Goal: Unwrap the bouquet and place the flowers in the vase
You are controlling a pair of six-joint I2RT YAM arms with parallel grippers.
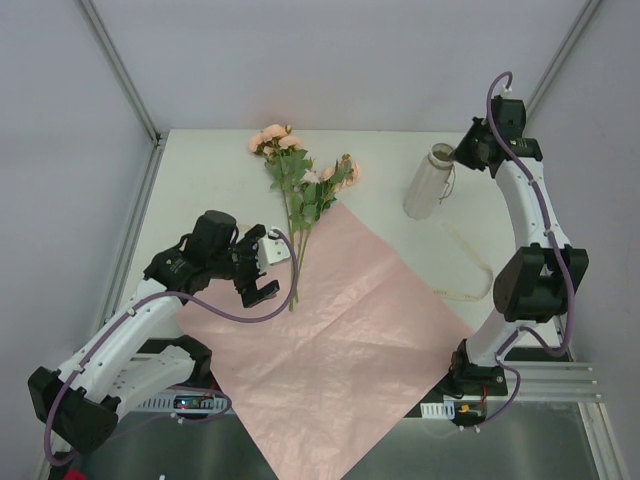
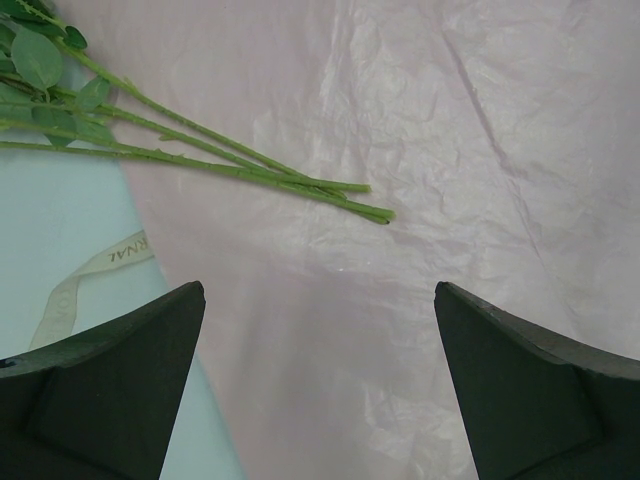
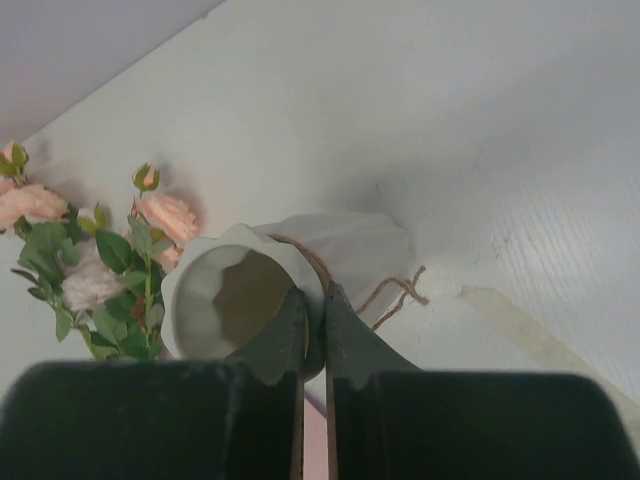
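The unwrapping looks done: the pink paper sheet [image 1: 340, 330] lies flat on the surface [image 1: 380, 160]. The flowers [image 1: 300, 180] rest loose, with their stem ends on its left part. My right hand [image 3: 310, 300] is pinched on the rim of the vase [image 3: 350, 245], well apart from them. My left hand [image 2: 320, 300] hangs wide open near the stem ends. Next, I judge, it must straddle the thin stems and close gently.
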